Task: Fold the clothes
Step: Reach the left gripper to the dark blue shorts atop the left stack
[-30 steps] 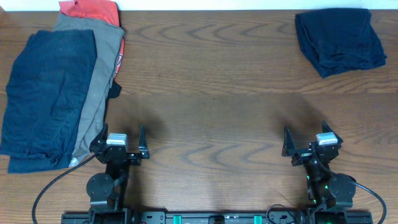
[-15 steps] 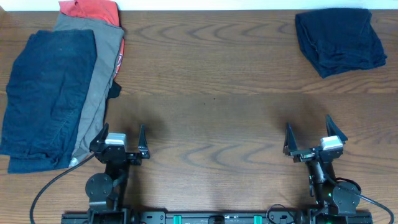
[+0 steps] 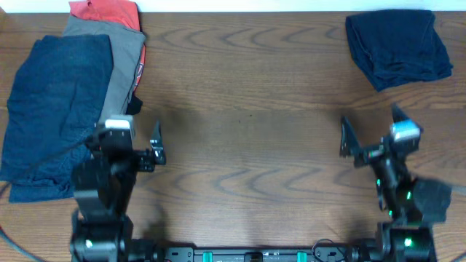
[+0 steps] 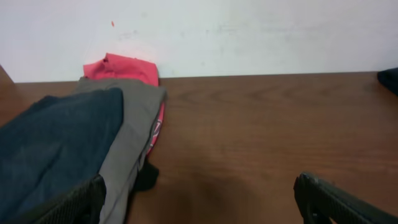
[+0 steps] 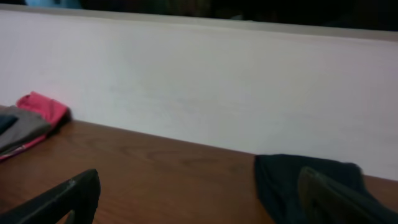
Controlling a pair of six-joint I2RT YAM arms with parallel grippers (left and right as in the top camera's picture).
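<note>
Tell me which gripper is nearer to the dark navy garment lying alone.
Right. The right gripper is just short of the navy garment; the left gripper is across the table, at the pile of clothes.

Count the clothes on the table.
4: blue denim shorts, grey shorts and a red garment stacked far left; a navy garment far right. Others may hide beneath.

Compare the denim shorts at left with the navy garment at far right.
Pose: denim shorts lie spread out, overlapping grey-khaki shorts; navy garment sits alone, bunched. Size: denim shorts cover more table than navy garment. Colour: denim shorts lighter blue, navy garment near black. Shared: both rest on the table.
</note>
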